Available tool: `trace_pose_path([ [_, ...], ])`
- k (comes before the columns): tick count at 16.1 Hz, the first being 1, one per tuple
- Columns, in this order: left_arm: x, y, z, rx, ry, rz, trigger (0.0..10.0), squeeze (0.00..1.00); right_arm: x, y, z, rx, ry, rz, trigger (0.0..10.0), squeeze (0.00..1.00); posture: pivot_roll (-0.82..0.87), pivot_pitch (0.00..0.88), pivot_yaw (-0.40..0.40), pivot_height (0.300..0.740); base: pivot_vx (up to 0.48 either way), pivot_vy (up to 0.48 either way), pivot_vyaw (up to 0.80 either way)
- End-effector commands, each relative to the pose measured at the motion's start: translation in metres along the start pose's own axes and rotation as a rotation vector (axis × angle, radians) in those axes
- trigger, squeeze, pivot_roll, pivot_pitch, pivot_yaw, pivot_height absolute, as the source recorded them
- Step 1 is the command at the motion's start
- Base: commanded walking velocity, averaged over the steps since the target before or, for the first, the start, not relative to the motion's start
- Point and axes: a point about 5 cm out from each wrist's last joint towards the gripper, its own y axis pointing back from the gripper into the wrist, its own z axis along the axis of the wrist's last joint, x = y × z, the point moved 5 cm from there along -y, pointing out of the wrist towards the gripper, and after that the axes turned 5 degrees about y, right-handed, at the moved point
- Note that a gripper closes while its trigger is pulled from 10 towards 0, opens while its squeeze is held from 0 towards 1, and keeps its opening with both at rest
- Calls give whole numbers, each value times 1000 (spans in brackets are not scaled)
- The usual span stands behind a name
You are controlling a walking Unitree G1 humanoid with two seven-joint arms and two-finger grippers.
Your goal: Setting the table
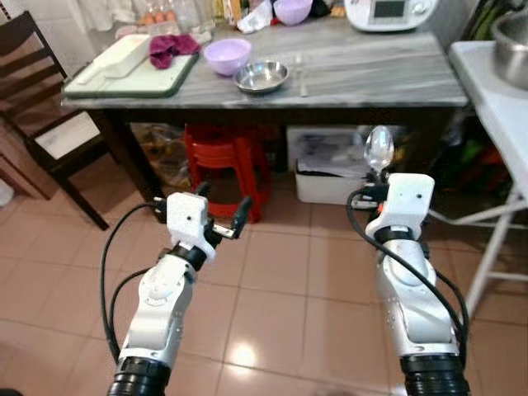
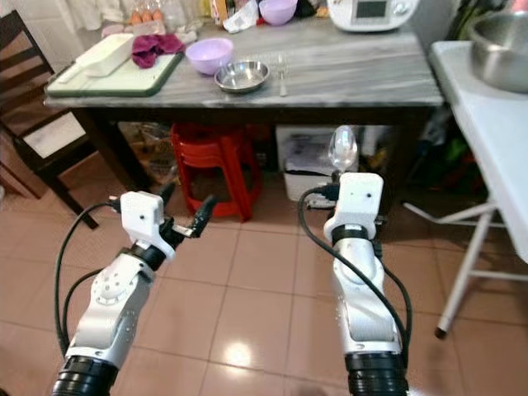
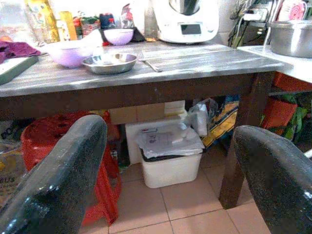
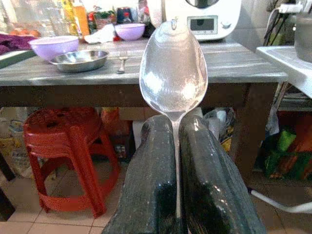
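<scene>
Polished metal spoon (image 4: 173, 73) is standing upright between the fingers of the right gripper (image 4: 176, 146), bowl up, with the handle pinched tight between the two black pads and running down between them. Right gripper is hanging in front of the grey marble-topped table (image 1: 371, 70), a little above the level of its top and toward the table's right end, well apart from everything on top. Near the front edge, left of middle, a steel bowl (image 1: 261, 76) is sitting just beside a lilac bowl (image 1: 227, 55); a fork (image 1: 302, 76) is lying just right of the steel bowl. A green tray (image 1: 132, 78) with a white box (image 1: 125, 54) and a maroon cloth (image 1: 171, 48) is occupying the left end. A white kitchen appliance (image 4: 207, 19) with a small display is standing at the back edge; writing on it is too small to read. Left gripper (image 1: 221, 216) is hovering over the tiled floor, fingers spread wide, holding nothing. Under the table, a red stool (image 1: 231, 169) and a white bin (image 1: 330, 177) are sitting.
</scene>
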Motion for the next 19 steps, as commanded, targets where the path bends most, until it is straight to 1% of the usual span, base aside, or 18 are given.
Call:
trace_pose_path([
  [1, -4, -1, 2, -4, 1, -13, 10000, 0, -4, 0, 2, -11, -1, -10, 10000, 0, -132, 107, 106, 740, 480, 0, 431],
  [2, -5, -1, 2, -5, 1, -14, 10000, 0, -3, 0, 2, -11, -1, -11, 10000, 0, -132, 106, 106, 740, 480, 0, 431],
  [5, -6, -1, 1, -1, 3, -20, 10000, 0, -3, 0, 2, -10, -3, -10, 10000, 0, -131, 105, 105, 740, 480, 0, 0],
  [7, -8, -1, 0, 2, 6, -26, 10000, 0, -4, 0, -1, 8, -35, -18, 10000, 0, -132, 105, 104, 740, 480, 0, 0],
  [11, -9, -1, -1, 3, 9, -28, 10000, 0, -4, -1, 1, 1, -33, -15, 10000, 0, -132, 104, 100, 740, 480, 0, -794],
  [14, -9, 0, -1, 4, 12, -28, 10000, 0, -2, -2, 1, 2, -37, -13, 10000, 0, -131, 105, 100, 740, 480, 0, -450],
  [15, -10, 0, -1, 4, 12, -28, 10000, 0, -2, -2, 1, 3, -38, -12, 10000, 0, -131, 105, 100, 740, 480, 0, 0],
  [19, -11, 3, -5, 20, 20, -38, 10000, 0, -1, -1, 0, 6, -34, -8, 10000, 0, -133, 109, 100, 740, 338, 0, -628],
])
